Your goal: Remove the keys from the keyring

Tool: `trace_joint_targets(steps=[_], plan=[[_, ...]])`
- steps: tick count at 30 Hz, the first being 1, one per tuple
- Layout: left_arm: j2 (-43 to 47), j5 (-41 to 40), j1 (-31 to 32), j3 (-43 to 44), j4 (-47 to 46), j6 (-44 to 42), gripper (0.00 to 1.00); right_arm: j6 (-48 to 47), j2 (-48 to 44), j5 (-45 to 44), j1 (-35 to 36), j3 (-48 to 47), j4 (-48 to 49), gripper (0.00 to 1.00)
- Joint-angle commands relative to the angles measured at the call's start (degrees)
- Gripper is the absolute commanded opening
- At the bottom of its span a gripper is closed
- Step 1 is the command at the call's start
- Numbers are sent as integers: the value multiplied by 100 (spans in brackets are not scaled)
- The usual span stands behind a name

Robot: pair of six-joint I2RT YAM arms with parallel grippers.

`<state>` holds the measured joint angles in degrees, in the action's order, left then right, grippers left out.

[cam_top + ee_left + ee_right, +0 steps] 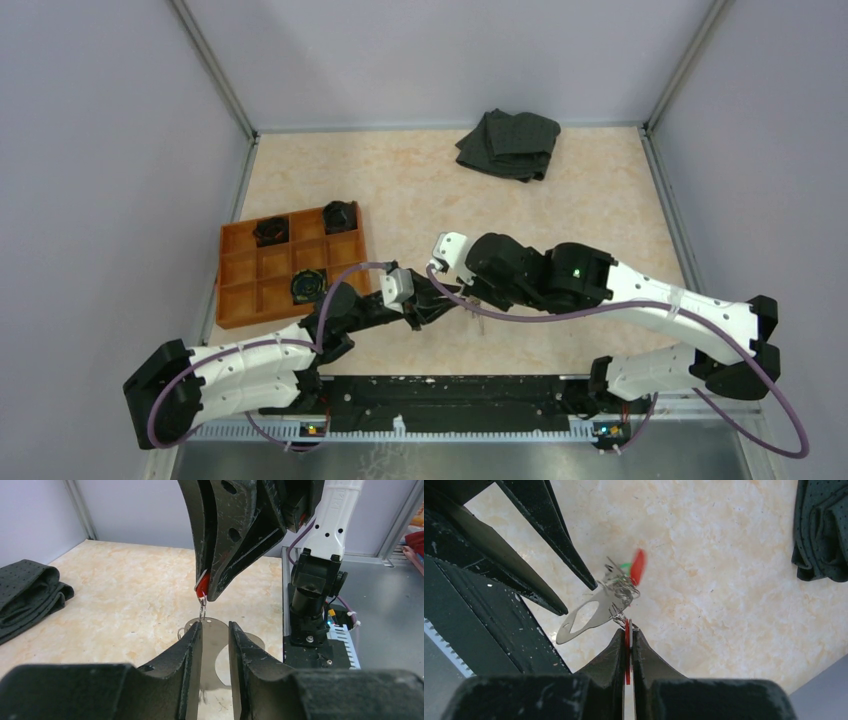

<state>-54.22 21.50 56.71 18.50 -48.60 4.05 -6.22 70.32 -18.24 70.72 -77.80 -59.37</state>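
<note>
My right gripper [629, 630] is shut on a red-headed key [627, 645], held edge-on between its fingers above the table. From that key hangs the keyring [623, 589], a tangle of thin silvery wire rings. On it are a flat silvery metal tag [584, 614] with a cut-out, another red key [638, 565], blurred, and a bit of green [625, 566]. My left gripper [215, 627] stands open just below, its fingertips short of the tag [215, 645] with a gap showing. In the top view both grippers meet near the table's front middle [455, 300].
An orange gridded tray [240, 300] holding three black coiled objects sits at the left. A folded dark cloth [510, 145] lies at the back right. Grey walls and metal posts enclose the table, with the black base rail [450, 400] along the near edge.
</note>
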Motion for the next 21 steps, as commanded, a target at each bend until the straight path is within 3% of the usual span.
trace_joint_targets(steps=[1,21], plan=[[-34,-28,25,221,-113,-282,33,-109,-19,-85,39,-361,73,0],[-544,259,25,407,-357,-104,37,33,99,215,64,-367,302,0]])
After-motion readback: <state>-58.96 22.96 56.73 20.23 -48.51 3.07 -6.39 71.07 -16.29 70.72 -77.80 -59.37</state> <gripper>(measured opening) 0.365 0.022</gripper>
